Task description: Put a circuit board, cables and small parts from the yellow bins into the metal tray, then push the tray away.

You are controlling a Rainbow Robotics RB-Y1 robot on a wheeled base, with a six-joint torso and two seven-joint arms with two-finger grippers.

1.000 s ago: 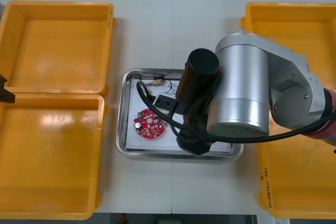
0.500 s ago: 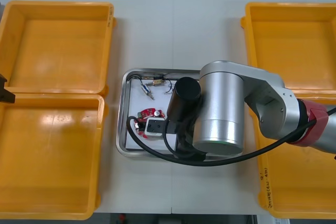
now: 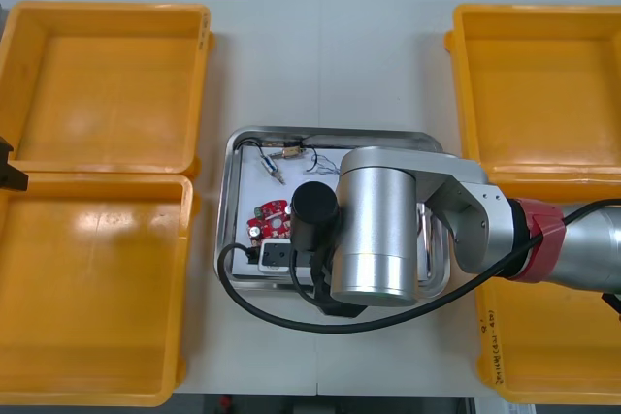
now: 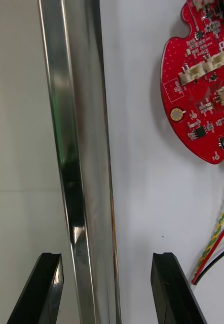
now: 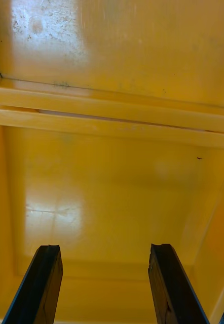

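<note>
1. Inside the metal tray, at about 8 o'clock on its white lining, lies the round red circuit board. Small metal parts and a black cable sit towards 11 o'clock, and a red and yellow cable runs near the board.
2. At what looks to be the tray's 6 o'clock rim, the right gripper is down low with its fingers wide apart and gripping nothing. The shiny rim passes between them, one finger outside over the table and the other inside over the lining.
3. Loading seems finished, so the step in hand is probably the push. The next move calls for closing the fingers on the rim, then a steady drive towards 12 o'clock, with the gripper kept low so that it neither rides over the edge nor swings the tray round.
4. The left gripper hangs parked over the yellow bins at 9 o'clock, its fingers wide apart and holding nothing.
5. Another pair of bins stands at 3 o'clock. The table is light, with a seam running from 12 to 6, and past its far edge is dark floor.
</note>
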